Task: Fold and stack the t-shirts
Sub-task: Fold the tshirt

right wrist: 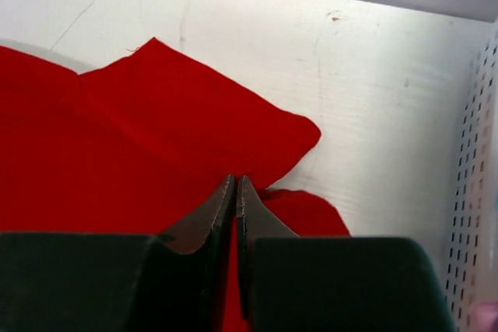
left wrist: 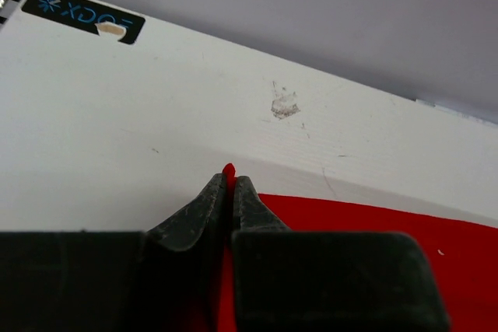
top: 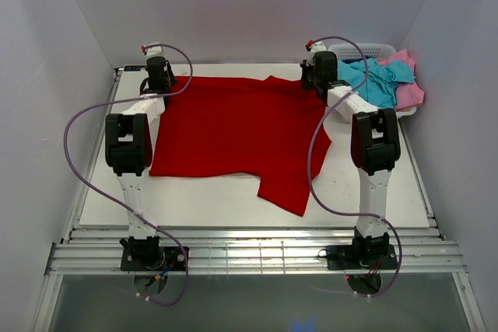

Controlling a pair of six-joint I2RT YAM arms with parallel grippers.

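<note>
**Q:** Item one: which step is in hand?

**A:** Red t-shirt (top: 241, 134), spread flat mid-table and taken along its far edge at both ends. Judged to be the first fold, barely begun. Turquoise t-shirt (top: 377, 79) and pink t-shirt (top: 410, 92) are heaped in the white basket (top: 352, 47), far right.

**Q:** Fingers?

**A:** Left gripper (left wrist: 230, 184): pinched tight on the far-left corner, a red sliver poking past the tips. Right gripper (right wrist: 235, 186): tips together at the far-right edge, red cloth in the slit between them.

**Q:** Next move?

**A:** Probably lift both ends evenly and carry the far edge toward the near hem, keeping the cloth taut.

One red t-shirt (top: 233, 126), one turquoise t-shirt (top: 380, 83), one pink t-shirt (top: 410, 92), one white basket (top: 352, 49), two hands: left hand (left wrist: 230, 180), right hand (right wrist: 235, 182).
</note>
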